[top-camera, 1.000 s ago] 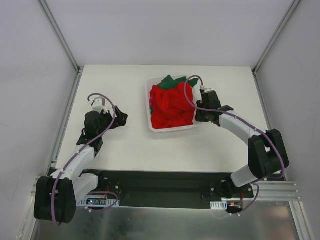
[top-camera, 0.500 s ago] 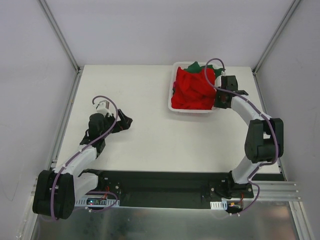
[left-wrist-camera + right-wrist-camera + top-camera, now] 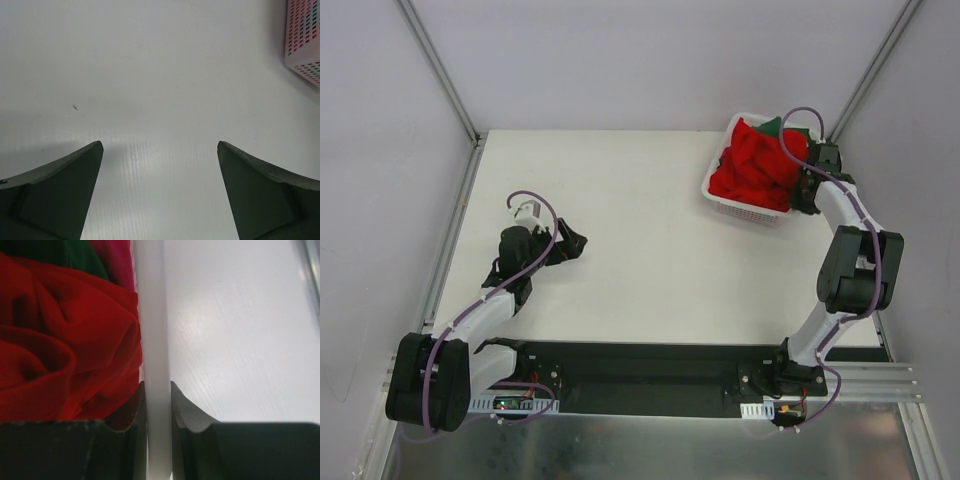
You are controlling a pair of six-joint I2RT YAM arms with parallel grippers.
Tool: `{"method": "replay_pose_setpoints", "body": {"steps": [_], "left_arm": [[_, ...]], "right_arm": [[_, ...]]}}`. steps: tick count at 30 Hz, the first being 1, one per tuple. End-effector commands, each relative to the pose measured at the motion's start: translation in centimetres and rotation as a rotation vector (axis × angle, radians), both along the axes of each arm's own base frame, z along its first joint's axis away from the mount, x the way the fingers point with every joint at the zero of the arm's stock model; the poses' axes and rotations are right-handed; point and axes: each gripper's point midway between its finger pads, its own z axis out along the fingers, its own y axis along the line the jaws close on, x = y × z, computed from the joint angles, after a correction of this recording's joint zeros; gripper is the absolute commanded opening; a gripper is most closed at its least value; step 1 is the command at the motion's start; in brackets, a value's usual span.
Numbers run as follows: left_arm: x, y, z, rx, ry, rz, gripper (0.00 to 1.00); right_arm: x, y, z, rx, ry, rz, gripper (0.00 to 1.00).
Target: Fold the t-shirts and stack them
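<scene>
right hand (image 3: 157, 390) pinched narrow on basket (image 3: 745, 208) rim, parking it at 1 o'clock of the tabletop (image 3: 650, 230), likely to free folding space. t-shirts (image 3: 755, 165) heaped inside, red on top. left hand (image 3: 160, 145) wide, empty, 9 o'clock.

No text, label, brand, number or sign can be read in any view. The basket (image 3: 742, 206) at 1 o'clock on the worktop shows only plain slots on its wall. The boards (image 3: 515, 402) on the base rail at 6 o'clock are too small to make out any marking.
</scene>
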Motion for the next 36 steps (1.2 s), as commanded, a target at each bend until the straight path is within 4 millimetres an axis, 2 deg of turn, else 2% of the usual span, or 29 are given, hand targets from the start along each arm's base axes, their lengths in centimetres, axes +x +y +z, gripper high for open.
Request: {"method": "replay_pose_setpoints", "body": {"steps": [1, 4, 7, 8, 11, 13, 14, 15, 18, 22, 23, 25, 26, 29, 30, 32, 33, 35, 36], "left_arm": [[0.1, -0.7, 0.6, -0.021, -0.032, -0.021, 0.99], [0.0, -0.7, 0.8, -0.023, -0.038, -0.024, 0.99], [-0.1, -0.7, 0.8, -0.023, -0.042, -0.026, 0.99], [-0.2, -0.6, 0.8, -0.020, -0.043, -0.023, 0.99], [-0.2, -0.6, 1.0, -0.016, -0.047, -0.021, 0.99], [-0.2, -0.5, 1.0, -0.013, -0.050, -0.021, 0.99], [-0.2, -0.5, 1.0, -0.013, -0.048, -0.021, 0.99], [-0.2, -0.5, 1.0, -0.014, -0.048, -0.022, 0.99], [-0.2, -0.6, 1.0, -0.015, -0.048, -0.025, 0.99], [-0.3, -0.8, 1.1, -0.017, -0.048, -0.032, 0.99], [-0.2, -0.8, 1.1, -0.017, -0.048, -0.032, 0.99], [-0.2, -0.9, 1.0, -0.015, -0.043, -0.034, 0.99], [-0.2, -0.9, 1.0, -0.015, -0.042, -0.034, 0.99], [-0.1, -1.0, 0.9, -0.015, -0.037, -0.037, 0.99], [0.0, -1.0, 0.9, -0.016, -0.037, -0.038, 0.99], [0.0, -1.0, 0.8, -0.015, -0.035, -0.040, 0.99], [0.0, -1.0, 0.8, -0.014, -0.036, -0.040, 0.99], [0.1, -1.0, 0.9, -0.014, -0.036, -0.040, 0.99], [0.1, -1.1, 0.9, -0.014, -0.037, -0.042, 0.99]], "right_arm": [[-2.2, -5.6, -0.3, -0.150, 0.136, -0.119, 0.01], [-1.7, -6.6, -0.5, -0.152, 0.151, -0.134, 0.01], [-1.4, -7.2, -1.0, -0.140, 0.169, -0.140, 0.14], [-1.4, -7.3, -1.2, -0.135, 0.175, -0.139, 0.27], [-1.6, -7.7, -1.3, -0.132, 0.179, -0.150, 0.53], [-1.8, -8.0, -1.0, -0.139, 0.172, -0.156, 0.60], [-1.9, -8.0, -1.0, -0.142, 0.171, -0.158, 0.67], [-2.3, -8.3, -0.8, -0.149, 0.173, -0.167, 0.69], [-2.9, -8.5, 0.4, -0.159, 0.146, -0.190, 0.75], [-3.7, -8.0, 3.8, -0.152, 0.050, -0.213, 0.82], [-3.8, -7.6, 5.7, -0.139, -0.008, -0.213, 0.83], [-3.9, -6.9, 7.7, -0.124, -0.062, -0.198, 0.85], [-4.2, -6.6, 9.9, -0.126, -0.118, -0.194, 0.86], [-4.3, -4.8, 12.6, -0.122, -0.183, -0.142, 0.88], [-4.2, -3.5, 13.6, -0.114, -0.211, -0.100, 0.89], [-4.0, -1.0, 14.2, -0.067, -0.231, -0.014, 0.89], [-4.0, 1.1, 14.4, -0.058, -0.235, 0.047, 0.89], [-3.9, 3.7, 14.1, -0.030, -0.234, 0.123, 0.89], [-3.9, 5.9, 13.5, -0.017, -0.222, 0.185, 0.89]]}}
